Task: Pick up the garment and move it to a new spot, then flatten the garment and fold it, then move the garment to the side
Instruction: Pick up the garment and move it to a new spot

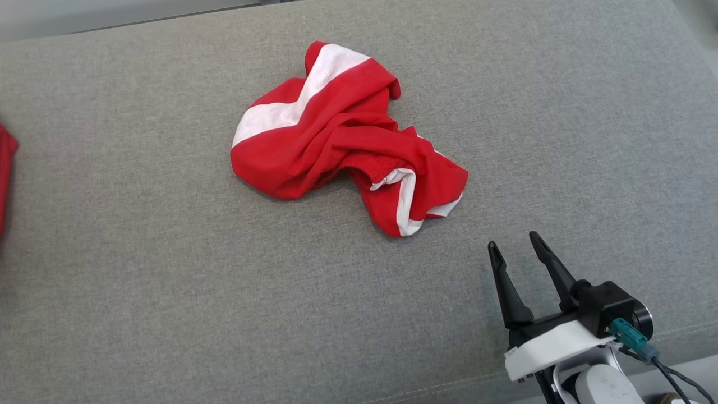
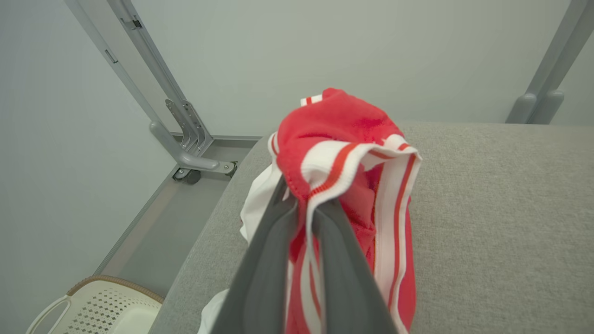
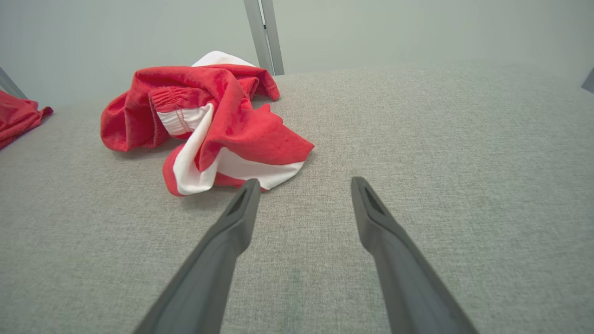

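A grey fabric-covered worktop (image 1: 140, 280) seen from above. At its near right corner the right hand (image 1: 512, 239) rests low with its two dark fingers spread wide and nothing between them, pointing towards the far edge.

Ahead of that hand and to its left, near but not touching, lies a crumpled garment (image 1: 336, 140) in red cloth with broad white bands, roughly at the middle of the worktop. Its long axis runs on a diagonal, from the far middle down towards the near right corner. The near end, a red flap edged in white, points at the right hand. A gathered elastic waistband shows in the folds near that end. In the right wrist view the same crumpled garment (image 3: 222, 111) sits ahead and left of the open right hand (image 3: 305, 181), its white-edged corner just beyond the left fingertip.

At the worktop's left edge a strip of red cloth (image 1: 4, 179) shows, well apart from the heap. Whether it is the cloth in the left hand cannot be told.

In the left wrist view the left hand (image 2: 304, 199) is closed narrow on a striped garment (image 2: 343, 125), red with white and red ribbed trim. The cloth drapes over both fingers, bunched at the tips, its length running back along them. It hangs above the worktop beside an edge, with a white perforated basket (image 2: 93, 306) on the floor below and grey metal frame posts (image 2: 181, 125) beyond.
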